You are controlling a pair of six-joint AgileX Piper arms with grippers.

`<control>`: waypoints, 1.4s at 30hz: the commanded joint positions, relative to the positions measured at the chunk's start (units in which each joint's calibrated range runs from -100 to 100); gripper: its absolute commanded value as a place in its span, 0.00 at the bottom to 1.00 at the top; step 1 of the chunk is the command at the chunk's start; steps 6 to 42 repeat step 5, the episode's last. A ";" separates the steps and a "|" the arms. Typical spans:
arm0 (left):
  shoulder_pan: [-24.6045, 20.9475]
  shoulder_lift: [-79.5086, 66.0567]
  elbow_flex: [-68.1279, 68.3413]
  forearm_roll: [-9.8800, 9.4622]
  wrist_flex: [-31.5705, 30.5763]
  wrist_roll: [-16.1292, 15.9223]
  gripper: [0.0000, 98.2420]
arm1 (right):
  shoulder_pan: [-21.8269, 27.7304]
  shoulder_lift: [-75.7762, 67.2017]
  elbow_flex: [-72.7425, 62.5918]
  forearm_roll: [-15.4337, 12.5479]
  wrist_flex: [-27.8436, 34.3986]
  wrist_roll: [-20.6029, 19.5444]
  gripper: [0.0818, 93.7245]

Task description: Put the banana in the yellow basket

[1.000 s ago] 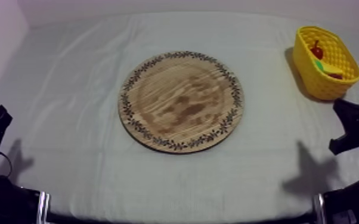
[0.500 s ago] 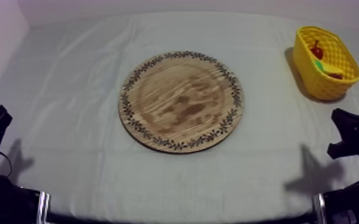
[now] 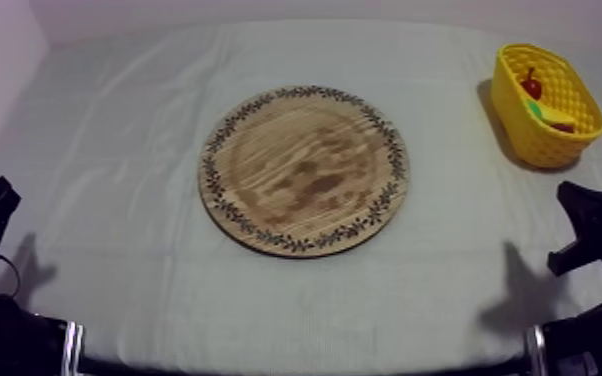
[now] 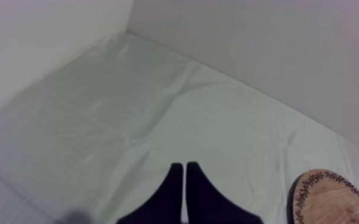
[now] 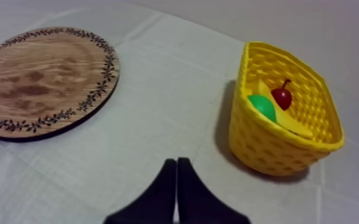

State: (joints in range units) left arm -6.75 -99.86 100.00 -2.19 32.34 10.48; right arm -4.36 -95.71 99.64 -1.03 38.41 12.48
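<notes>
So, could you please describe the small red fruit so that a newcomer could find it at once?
From the round wooden board mid-table, look to the yellow basket at the far right. Inside lies the small red fruit, beside a banana and a green fruit; it alone is red and round, with a dark stem.

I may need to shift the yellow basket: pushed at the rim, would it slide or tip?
Probably light: the yellow basket looks like thin openwork plastic holding only toy fruit. It widens upward, so a rim push may tip it; a low push likelier slides it. The cloth might bunch and drag.
</notes>
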 commanded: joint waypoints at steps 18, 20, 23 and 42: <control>-0.02 0.04 0.00 0.02 0.00 0.00 0.00 | -0.01 -0.04 0.02 0.03 -0.10 -0.05 0.00; -0.02 0.04 0.00 0.02 0.00 0.00 0.00 | -0.01 -0.04 0.02 0.03 -0.10 -0.05 0.00; -0.02 0.04 0.00 0.02 0.00 0.00 0.00 | -0.01 -0.04 0.02 0.03 -0.10 -0.05 0.00; -0.02 0.04 0.00 0.02 0.00 0.00 0.00 | -0.01 -0.04 0.02 0.03 -0.10 -0.05 0.00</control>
